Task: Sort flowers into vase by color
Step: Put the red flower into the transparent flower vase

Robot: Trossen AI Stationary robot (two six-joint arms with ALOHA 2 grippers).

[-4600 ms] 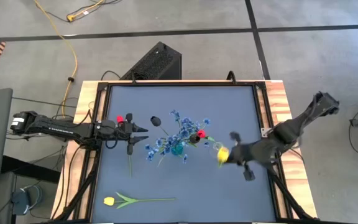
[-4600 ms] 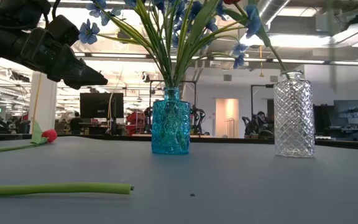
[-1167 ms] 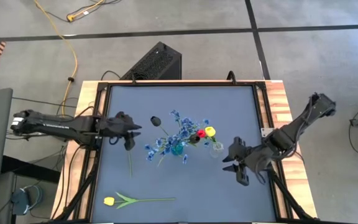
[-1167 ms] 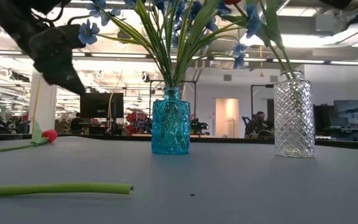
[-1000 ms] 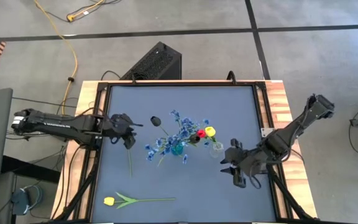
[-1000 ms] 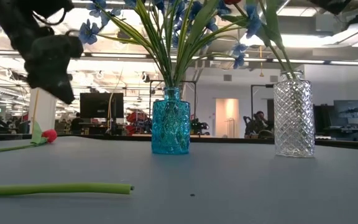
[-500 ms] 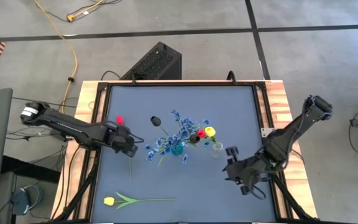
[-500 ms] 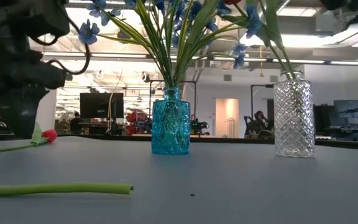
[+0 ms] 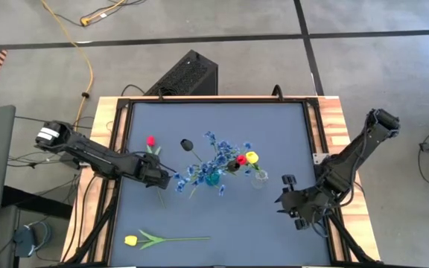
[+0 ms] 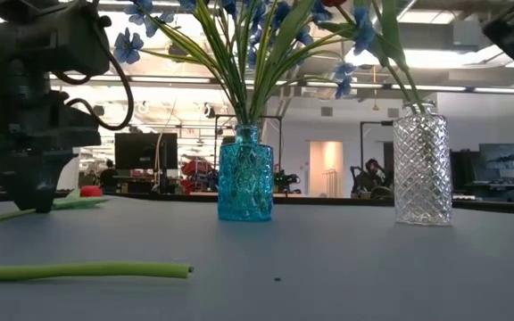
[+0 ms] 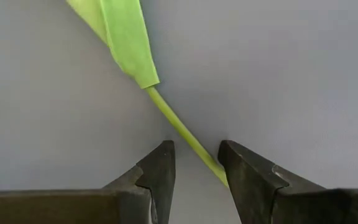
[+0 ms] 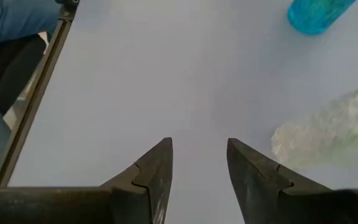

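The left gripper [image 11: 194, 162] is held low near the table's left edge, fingers parted astride the red tulip's stem [image 11: 182, 132], nothing gripped.

my table's mat [image 9: 222, 119] is a matt, smooth grey-blue sheet, framed by pale wood [image 9: 337, 126]. the blue vase [image 10: 244, 175] is glossy embossed glass; the clear vase [image 10: 421, 166] is cut-pattern glass. my fingers [image 11: 157, 171] look matt black plastic. the stem [image 11: 182, 132] is smooth plastic, its leaf [image 11: 126, 40] cloth-like.

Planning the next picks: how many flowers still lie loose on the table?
2. A red tulip lies at the left, its stem between the left gripper fingers; a yellow tulip lies near the front edge. Others may hide under the blue blossoms.
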